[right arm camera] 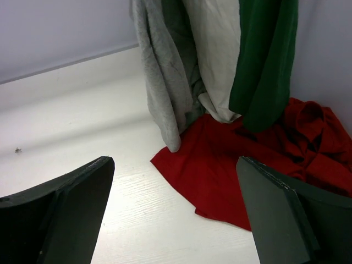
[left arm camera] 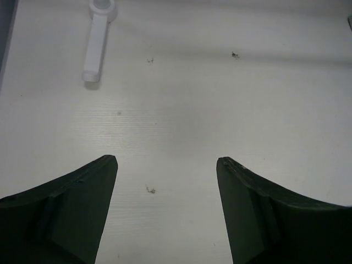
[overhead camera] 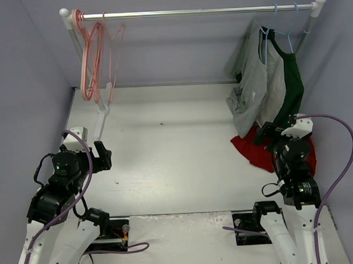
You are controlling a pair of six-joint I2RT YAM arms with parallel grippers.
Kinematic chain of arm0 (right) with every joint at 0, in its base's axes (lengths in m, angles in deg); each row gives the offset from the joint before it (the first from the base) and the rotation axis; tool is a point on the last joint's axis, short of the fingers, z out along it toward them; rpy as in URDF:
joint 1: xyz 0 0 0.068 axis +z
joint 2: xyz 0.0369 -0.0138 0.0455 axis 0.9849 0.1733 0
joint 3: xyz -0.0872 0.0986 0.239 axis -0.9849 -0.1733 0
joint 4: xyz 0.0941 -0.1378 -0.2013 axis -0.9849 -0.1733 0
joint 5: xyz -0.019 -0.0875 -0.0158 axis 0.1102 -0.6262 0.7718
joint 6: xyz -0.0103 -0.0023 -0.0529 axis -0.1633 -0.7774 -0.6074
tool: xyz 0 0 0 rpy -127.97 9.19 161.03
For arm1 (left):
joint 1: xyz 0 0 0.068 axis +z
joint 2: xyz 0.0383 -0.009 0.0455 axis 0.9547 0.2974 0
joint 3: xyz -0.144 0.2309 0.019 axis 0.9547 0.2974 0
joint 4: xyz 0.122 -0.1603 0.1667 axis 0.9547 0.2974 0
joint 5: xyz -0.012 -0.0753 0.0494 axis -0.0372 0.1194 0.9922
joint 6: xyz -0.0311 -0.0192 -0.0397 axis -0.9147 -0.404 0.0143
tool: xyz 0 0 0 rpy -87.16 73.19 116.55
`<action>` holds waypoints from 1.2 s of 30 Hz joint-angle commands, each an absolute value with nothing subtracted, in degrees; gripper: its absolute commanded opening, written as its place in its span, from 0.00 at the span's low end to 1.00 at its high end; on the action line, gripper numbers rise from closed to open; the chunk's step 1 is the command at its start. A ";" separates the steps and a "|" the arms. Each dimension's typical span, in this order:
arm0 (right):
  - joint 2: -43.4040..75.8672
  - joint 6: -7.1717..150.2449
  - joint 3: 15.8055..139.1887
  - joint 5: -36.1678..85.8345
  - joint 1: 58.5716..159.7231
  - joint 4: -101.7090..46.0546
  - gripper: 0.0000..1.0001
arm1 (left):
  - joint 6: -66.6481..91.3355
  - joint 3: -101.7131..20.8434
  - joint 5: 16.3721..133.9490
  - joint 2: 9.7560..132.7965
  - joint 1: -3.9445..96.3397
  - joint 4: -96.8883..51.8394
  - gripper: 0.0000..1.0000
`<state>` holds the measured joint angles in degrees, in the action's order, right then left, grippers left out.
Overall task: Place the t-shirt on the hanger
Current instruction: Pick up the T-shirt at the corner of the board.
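The red t-shirt [overhead camera: 255,152] lies crumpled on the table at the right, partly under the hanging garments; in the right wrist view it [right arm camera: 231,170] spreads just ahead of the fingers. Several salmon-pink hangers [overhead camera: 95,59] hang at the left end of the rail. My right gripper [overhead camera: 276,130] is open and empty, just above the t-shirt's near edge; it also shows in the right wrist view [right arm camera: 175,162]. My left gripper [overhead camera: 103,155] is open and empty over bare table at the left, also in the left wrist view [left arm camera: 166,159].
A grey garment [overhead camera: 250,89] and a dark green garment [overhead camera: 291,84] hang on light blue hangers [overhead camera: 280,27] at the rail's right end. The rail [overhead camera: 195,12] spans the back. A white rail foot [left arm camera: 96,44] stands on the table at the left. Grey walls enclose the table.
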<state>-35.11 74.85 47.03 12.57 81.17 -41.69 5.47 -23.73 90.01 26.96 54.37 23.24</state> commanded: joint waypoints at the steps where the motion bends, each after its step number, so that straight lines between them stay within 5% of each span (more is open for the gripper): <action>1: -34.10 76.06 46.86 7.19 81.34 -38.92 1.00 | 4.15 -24.51 89.40 28.30 54.24 21.06 0.73; 14: -7.83 103.19 52.49 -18.48 80.73 -50.68 1.00 | 0.99 -28.82 87.73 34.27 54.24 25.37 0.73; 28: 11.34 120.62 41.34 -4.97 68.95 -41.92 0.98 | -1.74 -27.42 84.92 32.52 54.24 26.69 0.73; 31: 13.63 120.88 38.88 -2.07 67.98 -38.58 0.89 | -1.30 -27.33 84.92 32.34 54.24 26.95 0.73; 34: 14.34 119.04 37.90 0.66 67.89 -34.36 0.62 | -0.60 -27.59 85.18 32.61 54.24 27.30 0.73; 36: 12.51 116.77 38.25 3.30 67.98 -33.47 0.30 | -0.07 -27.85 85.18 32.78 54.24 27.13 0.73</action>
